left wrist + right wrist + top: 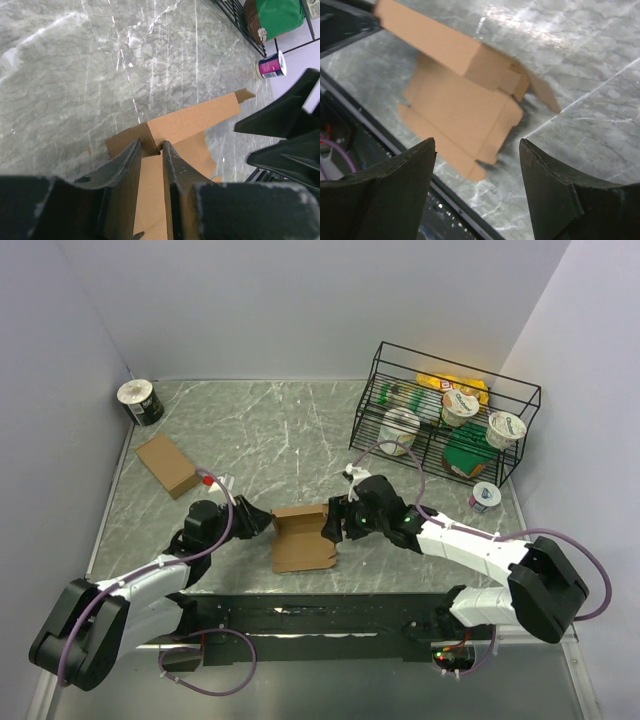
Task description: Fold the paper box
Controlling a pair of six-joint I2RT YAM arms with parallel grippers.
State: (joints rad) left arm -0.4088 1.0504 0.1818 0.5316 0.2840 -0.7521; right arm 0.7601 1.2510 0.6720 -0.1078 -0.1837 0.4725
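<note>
The paper box (300, 538) lies near the table's front edge between the two arms, a brown cardboard sheet with its far wall folded upright. My left gripper (266, 523) is at the box's left end. In the left wrist view its fingers (151, 145) are nearly together, pinching the corner of the raised wall (195, 120). My right gripper (333, 523) sits at the box's right end. The right wrist view shows it open (477, 145), with the box (460, 105) ahead of it and nothing between the fingers.
A second, fully formed brown box (167, 465) lies at the left, with a tin (140, 402) in the far left corner. A black wire rack (445, 420) holding cups and packets stands at the back right. A small cup (485, 497) sits in front of it.
</note>
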